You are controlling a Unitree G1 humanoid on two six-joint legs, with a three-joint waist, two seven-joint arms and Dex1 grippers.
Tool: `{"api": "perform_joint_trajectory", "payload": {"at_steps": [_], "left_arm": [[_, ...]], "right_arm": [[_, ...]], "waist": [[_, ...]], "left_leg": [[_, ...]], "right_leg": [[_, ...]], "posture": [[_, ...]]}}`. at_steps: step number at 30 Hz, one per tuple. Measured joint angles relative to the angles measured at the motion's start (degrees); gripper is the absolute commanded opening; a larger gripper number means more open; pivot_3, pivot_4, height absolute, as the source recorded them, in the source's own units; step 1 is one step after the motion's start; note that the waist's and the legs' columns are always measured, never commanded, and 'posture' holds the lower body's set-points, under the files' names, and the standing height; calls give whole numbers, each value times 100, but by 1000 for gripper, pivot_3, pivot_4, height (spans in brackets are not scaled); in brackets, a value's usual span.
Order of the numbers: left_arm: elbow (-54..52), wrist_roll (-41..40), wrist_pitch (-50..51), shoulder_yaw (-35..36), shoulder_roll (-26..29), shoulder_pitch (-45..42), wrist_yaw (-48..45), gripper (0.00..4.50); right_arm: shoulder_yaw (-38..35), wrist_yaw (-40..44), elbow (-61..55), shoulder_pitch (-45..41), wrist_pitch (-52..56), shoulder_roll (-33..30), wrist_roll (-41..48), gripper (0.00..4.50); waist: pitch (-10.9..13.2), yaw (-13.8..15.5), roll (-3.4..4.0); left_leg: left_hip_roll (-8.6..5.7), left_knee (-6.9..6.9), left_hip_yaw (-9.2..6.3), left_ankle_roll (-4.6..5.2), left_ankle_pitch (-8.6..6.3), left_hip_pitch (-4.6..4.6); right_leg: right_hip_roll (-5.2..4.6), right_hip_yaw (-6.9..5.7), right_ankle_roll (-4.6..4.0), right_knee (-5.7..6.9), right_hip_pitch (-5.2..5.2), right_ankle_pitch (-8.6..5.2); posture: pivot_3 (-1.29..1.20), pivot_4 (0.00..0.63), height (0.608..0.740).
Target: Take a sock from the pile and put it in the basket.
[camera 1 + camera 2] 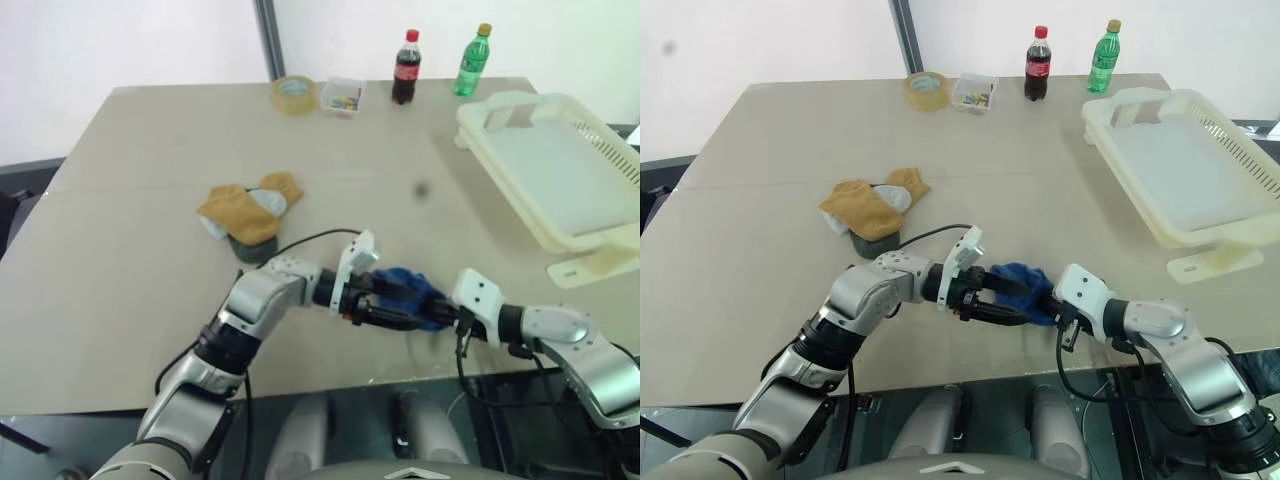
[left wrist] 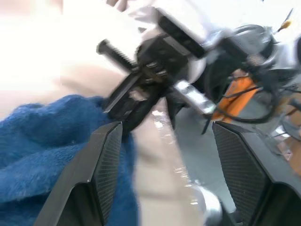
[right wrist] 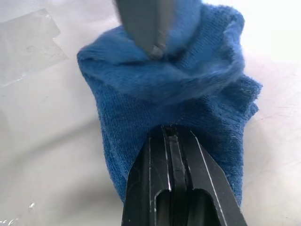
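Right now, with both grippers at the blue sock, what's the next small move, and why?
Probably move the left gripper in on the sock to take it from the right gripper; the open left gripper isn't gripping it yet.

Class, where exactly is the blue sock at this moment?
In the left eye view the sock lies near the table's front edge, between the left gripper and the right gripper, which is shut on it.

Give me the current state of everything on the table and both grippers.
Blue sock: crumpled, off the pile, pinched by the right gripper.
Right gripper: shut on the sock.
Left gripper: open beside the sock.
Pile: loose heap on the table.
Basket: upright, nothing inside.
Cola bottle: standing, capped.
Green bottle: standing, capped.
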Motion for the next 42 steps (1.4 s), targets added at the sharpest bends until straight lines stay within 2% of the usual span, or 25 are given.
{"api": "perform_joint_trajectory", "payload": {"at_steps": [2, 7, 10, 12, 20, 28, 35, 42], "left_arm": [[-4, 2, 28, 31, 28, 0, 8, 3255], [-476, 23, 254, 330, 1041, 305, -7, 3255], [-462, 196, 245, 330, 1211, 478, 110, 3255], [-406, 302, 106, 339, 1137, 508, 248, 3255], [-173, 437, -407, 413, 272, 439, 606, 3255], [-373, 392, -713, 424, 323, 440, 185, 3255], [-346, 399, -839, 316, 51, 274, 69, 3255], [-350, 517, -854, 272, 325, 252, -67, 3255]], "right_arm": [[0, -14, -39, 11, 44, 0, 8, 0], [3, -58, -50, 26, 44, -4, -5, 0], [7, -69, -2, -21, 42, 15, -2, 0], [9, -39, 48, -48, 26, 21, 6, 0], [70, 100, 206, -194, -78, 19, 11, 0], [101, 145, 227, -211, -142, 17, -23, 0], [146, 143, 242, -220, -196, 21, -34, 0], [149, 121, 242, -215, -197, 22, -32, 0]], "waist": [[0, -8, 0], [0, -18, 5], [0, 7, 4], [0, 44, 3], [0, 55, 3], [0, 36, 3], [0, 29, 3], [0, 2, 3]], "left_leg": [[0, 0, 0, 0, 0, 0], [6, -5, -2, 0, 0, 6], [2, 0, -3, 0, 0, 0], [-2, 2, -4, 0, 0, -1], [1, 1, -3, 0, 0, 0], [-1, 1, -1, 0, 0, -1], [-1, 1, -1, 0, 0, 0], [-1, 1, -1, 0, 0, 0]], "right_leg": [[0, 1, 0, 0, 0, 0], [3, -1, -1, 2, -1, -1], [-2, -1, 0, -1, 0, 0], [-8, -2, 1, -4, 1, 0], [-2, -3, 0, -2, 0, 1], [-4, -2, 0, -2, 1, 1], [-2, -2, 1, -2, 1, 1], [-1, -1, 1, -1, 1, 1]], "posture": [[0, 150, 740], [0, 150, 740], [0, 150, 740], [0, 150, 740], [0, 150, 740], [0, 150, 740], [0, 150, 740], [0, 150, 740]]}}
